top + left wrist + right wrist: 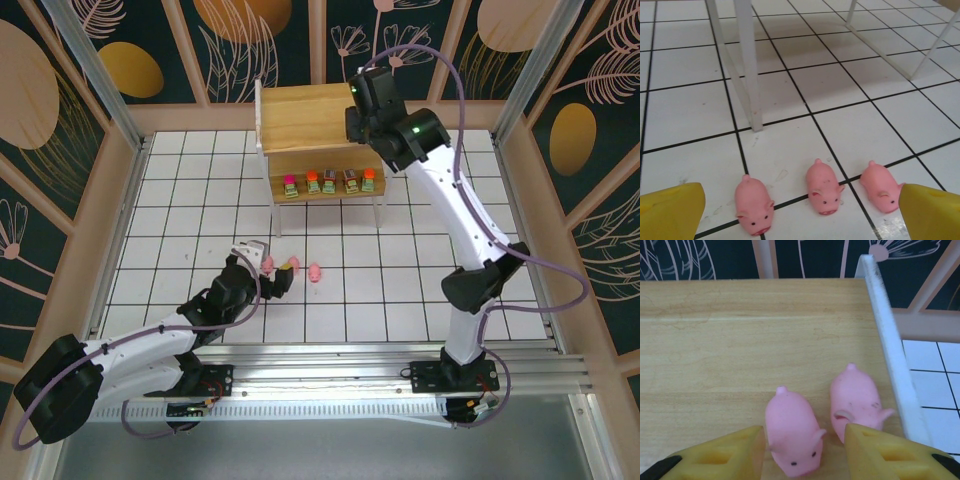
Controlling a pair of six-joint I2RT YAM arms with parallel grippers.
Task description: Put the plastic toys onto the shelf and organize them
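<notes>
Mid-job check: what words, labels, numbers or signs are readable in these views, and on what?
None readable.
The floor pigs and the shelf pigs are unmarked.
The blocky toys on the lower board are too small to tell if they carry print.
The wall panels carry leaf patterns, no lettering.

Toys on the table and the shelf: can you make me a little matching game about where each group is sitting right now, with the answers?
Column one
1. Five blocky toys
2. Pair of pink pigs
3. Trio of pink pigs

Column two
A. On the white tiled table
B. On the top board of the shelf
C. On the lower board of the shelf

Pairs: 1-C, 2-B, 3-A.
</notes>
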